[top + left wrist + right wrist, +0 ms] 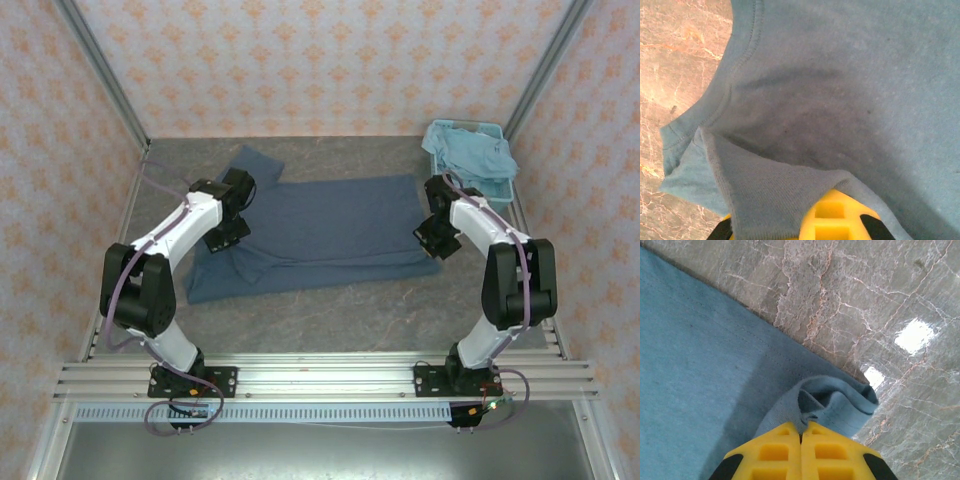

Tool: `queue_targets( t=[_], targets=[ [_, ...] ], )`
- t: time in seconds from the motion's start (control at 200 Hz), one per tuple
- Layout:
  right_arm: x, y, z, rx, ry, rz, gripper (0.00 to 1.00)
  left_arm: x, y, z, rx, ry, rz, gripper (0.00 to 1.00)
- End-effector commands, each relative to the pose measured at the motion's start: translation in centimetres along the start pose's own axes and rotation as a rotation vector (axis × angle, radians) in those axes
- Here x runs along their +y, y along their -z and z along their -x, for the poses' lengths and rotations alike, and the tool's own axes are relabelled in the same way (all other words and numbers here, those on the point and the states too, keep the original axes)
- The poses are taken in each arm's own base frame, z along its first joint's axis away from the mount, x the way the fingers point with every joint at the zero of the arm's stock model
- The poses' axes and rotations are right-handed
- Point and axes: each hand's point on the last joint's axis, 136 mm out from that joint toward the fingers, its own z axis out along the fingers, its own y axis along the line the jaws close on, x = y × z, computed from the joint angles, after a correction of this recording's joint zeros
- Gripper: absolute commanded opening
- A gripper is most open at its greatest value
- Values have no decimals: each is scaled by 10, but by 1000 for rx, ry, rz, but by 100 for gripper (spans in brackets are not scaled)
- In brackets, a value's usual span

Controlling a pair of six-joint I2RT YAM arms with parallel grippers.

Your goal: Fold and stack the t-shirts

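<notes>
Fabric is pinched at both ends of the dark shirt (330, 225), which lies spread on the worktop (330, 320) between the 2 sets of fingers, its length running from one set to the other.

The left fingers (812, 225) are clenched on this shirt. In the left wrist view, a raised fold of cloth runs down into the seam between them. It drapes over 1 finger and hides most of it. Ahead of these fingers the shirt lies flat. Ahead and to their left, a stitched hem curves away, with bare marbled worktop beyond it. From above, these fingers sit at the shirt's left edge, where the cloth is rumpled into a ridge beside them.

The right fingers (807, 450) are pressed together with no gap, grasping the shirt's near right corner. A small bunched curl of cloth rises out from between the tips and rolls over just ahead of them. To the left of these fingers the shirt lies smooth. Ahead and to their right is bare worktop carrying 2 bright reflections.

The pale shirt (470, 150) lies beyond the right fingers and well apart from them. It is heaped in the basket (480, 124) at the far right corner, and part of it hangs over the rim.
</notes>
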Motion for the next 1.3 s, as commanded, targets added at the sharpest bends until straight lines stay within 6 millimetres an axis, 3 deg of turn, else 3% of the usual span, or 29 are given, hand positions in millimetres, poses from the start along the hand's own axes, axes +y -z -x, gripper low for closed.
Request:
queue_targets(
  t=[0.0, 0.465, 0.661, 0.736, 0.766, 0.811, 0.846, 0.981, 1.086, 1.171, 1.296],
  targets=[
    [3, 1, 14, -46, -26, -13, 0, -1, 4, 20, -64, -8, 21, 0],
    [24, -11, 30, -62, -42, -12, 0, -9, -11, 32, -55, 4, 47, 0],
    [57, -27, 39, -25, -51, 125, 0, -5, -22, 37, -45, 42, 67, 0],
    [74, -28, 44, -9, -24, 189, 2, -9, -25, 42, -45, 70, 18, 11],
    [75, -26, 46, -13, -13, 182, 6, -17, -24, 45, -50, 76, -35, 20],
    [72, -23, 51, -29, -2, 163, 17, -31, -23, 48, -59, 82, -125, 44],
    [67, -20, 54, -40, -3, 146, 27, -35, -21, 50, -66, 88, -157, 54],
    [47, -5, 58, -81, -27, 141, 34, -39, 0, 58, -112, 81, -232, 62],
    [37, 4, 48, -87, -42, 171, 36, -32, 12, 52, -115, 83, -260, 64],
    [35, 8, 38, -81, -63, 228, 41, -27, 14, 36, -69, 103, -280, 65],
    [38, 12, 25, -86, -38, 287, 42, -18, 0, 4, 51, 162, -281, 63]
  ],
)
